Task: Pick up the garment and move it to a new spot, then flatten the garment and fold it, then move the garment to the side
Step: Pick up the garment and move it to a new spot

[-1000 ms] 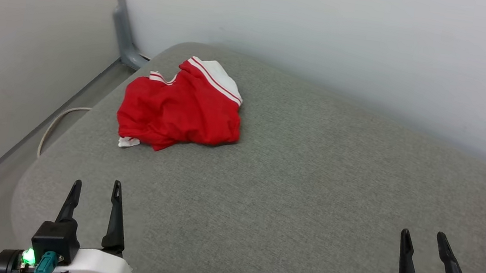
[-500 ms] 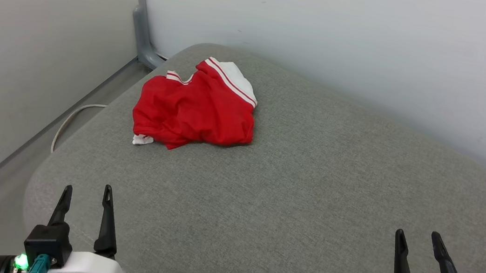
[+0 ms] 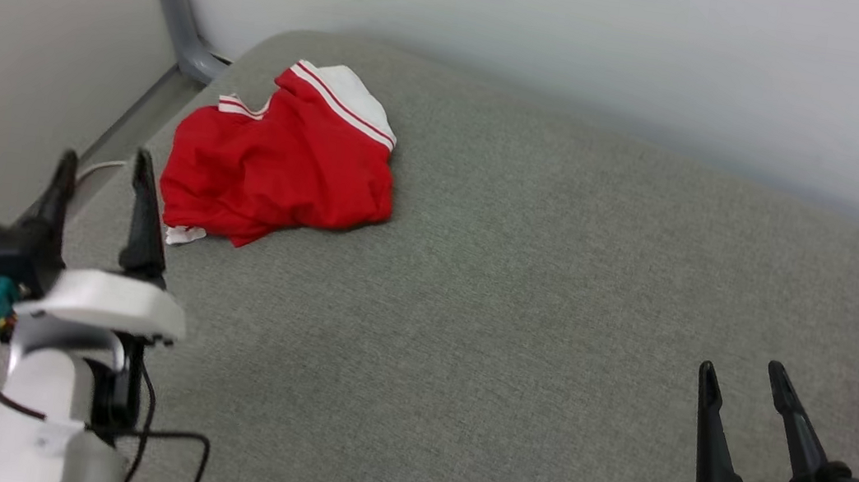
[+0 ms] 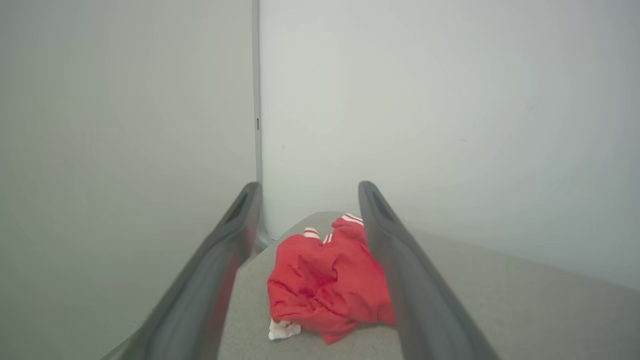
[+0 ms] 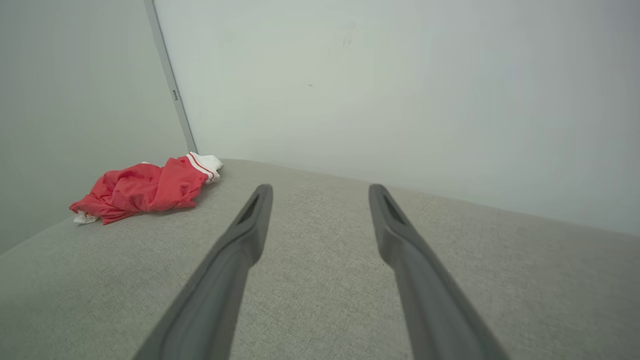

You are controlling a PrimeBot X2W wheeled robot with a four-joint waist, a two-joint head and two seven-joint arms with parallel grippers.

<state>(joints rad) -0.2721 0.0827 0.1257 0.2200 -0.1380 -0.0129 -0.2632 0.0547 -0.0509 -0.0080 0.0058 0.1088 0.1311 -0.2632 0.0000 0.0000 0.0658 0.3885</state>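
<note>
The garment (image 3: 282,159) is a bright red shirt with white, red-striped trim, lying crumpled at the far left corner of a grey cushioned surface (image 3: 537,305). My left gripper (image 3: 103,163) hovers open just left of and in front of it, raised above the surface, nothing between its fingers. In the left wrist view the garment (image 4: 327,282) lies ahead between the two fingers. My right gripper (image 3: 744,374) stands open at the lower right, far from the garment (image 5: 145,190), empty.
White walls close in behind and on the left, with a grey post (image 3: 177,17) at the corner. A pale cable (image 3: 103,166) lies on the floor strip beside the cushion's left edge. The cushion's rounded left edge drops off near my left arm.
My left arm has risen and reached forward toward the garment's near left side. The head camera has shifted, so the whole scene sits differently. The garment itself lies as before.
</note>
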